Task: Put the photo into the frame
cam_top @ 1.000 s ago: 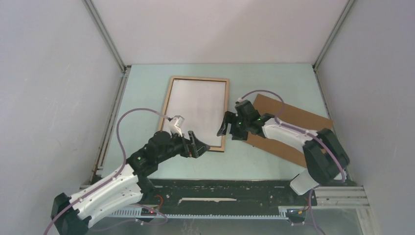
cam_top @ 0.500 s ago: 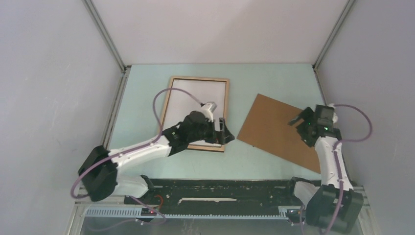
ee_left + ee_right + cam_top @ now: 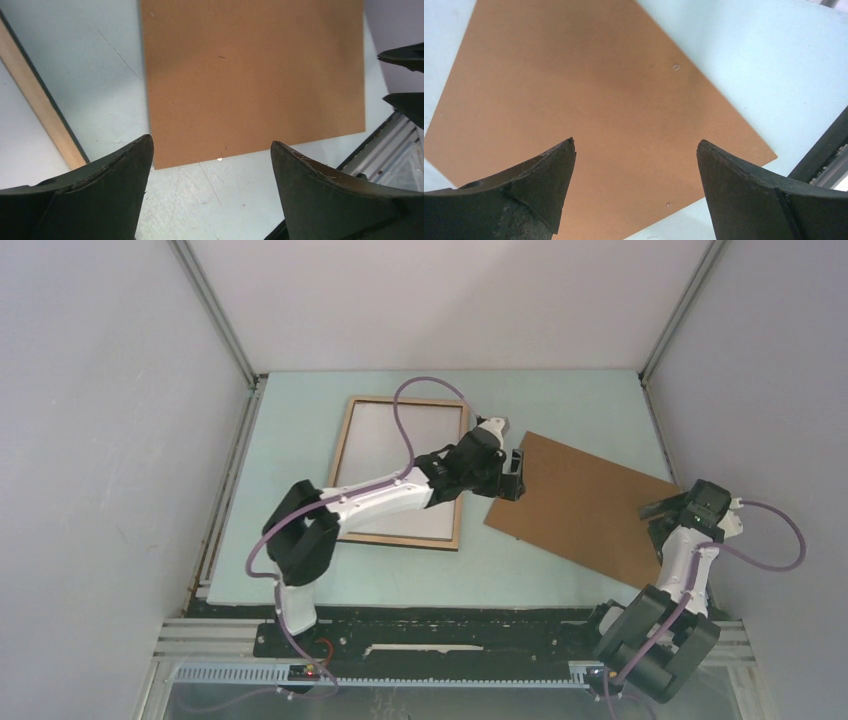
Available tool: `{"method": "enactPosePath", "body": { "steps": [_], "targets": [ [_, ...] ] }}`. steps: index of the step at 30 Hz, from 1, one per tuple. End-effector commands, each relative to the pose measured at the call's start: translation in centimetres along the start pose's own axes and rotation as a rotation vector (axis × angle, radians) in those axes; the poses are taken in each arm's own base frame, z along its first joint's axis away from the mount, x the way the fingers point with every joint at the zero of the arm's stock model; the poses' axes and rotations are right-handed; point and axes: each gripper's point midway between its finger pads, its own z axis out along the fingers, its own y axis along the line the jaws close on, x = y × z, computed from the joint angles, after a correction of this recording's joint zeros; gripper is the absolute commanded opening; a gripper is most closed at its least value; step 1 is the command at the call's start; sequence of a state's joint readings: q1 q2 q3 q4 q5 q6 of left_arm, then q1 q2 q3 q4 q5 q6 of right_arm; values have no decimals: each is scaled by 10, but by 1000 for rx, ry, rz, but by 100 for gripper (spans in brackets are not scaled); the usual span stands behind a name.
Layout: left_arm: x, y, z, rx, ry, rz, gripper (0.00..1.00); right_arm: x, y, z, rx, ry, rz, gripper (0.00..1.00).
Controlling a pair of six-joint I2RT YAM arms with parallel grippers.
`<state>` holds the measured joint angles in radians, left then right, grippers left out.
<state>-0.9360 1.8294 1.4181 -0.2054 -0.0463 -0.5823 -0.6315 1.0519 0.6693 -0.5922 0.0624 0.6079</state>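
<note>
Your plain brown backing board (image 3: pixel 590 505), lying flat and askew, right side of the pale green tabletop (image 3: pixel 290 430), near its right edge

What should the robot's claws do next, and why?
Probably lower the left claw onto the brown board's edge to grip it. It hangs open over one end, the right claw open over the other, and the board lies flat beside the frame.

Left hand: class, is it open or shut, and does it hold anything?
Open and empty: the left hand shows fingers wide apart above the brown board, nothing between them.
</note>
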Motion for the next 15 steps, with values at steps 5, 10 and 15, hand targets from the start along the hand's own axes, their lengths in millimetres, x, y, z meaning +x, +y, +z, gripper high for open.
{"method": "enactPosePath", "body": {
  "steps": [5, 10, 15],
  "targets": [
    [15, 5, 45, -78, 110, 41, 97, -13, -31, 19, 110, -38, 55, 98],
    [24, 12, 63, -111, 132, 49, 98, -15, -41, 24, 131, -42, 103, 98],
    [29, 21, 71, -154, 142, 43, 98, -11, -46, 35, 137, -6, 139, 98]
  ]
}}
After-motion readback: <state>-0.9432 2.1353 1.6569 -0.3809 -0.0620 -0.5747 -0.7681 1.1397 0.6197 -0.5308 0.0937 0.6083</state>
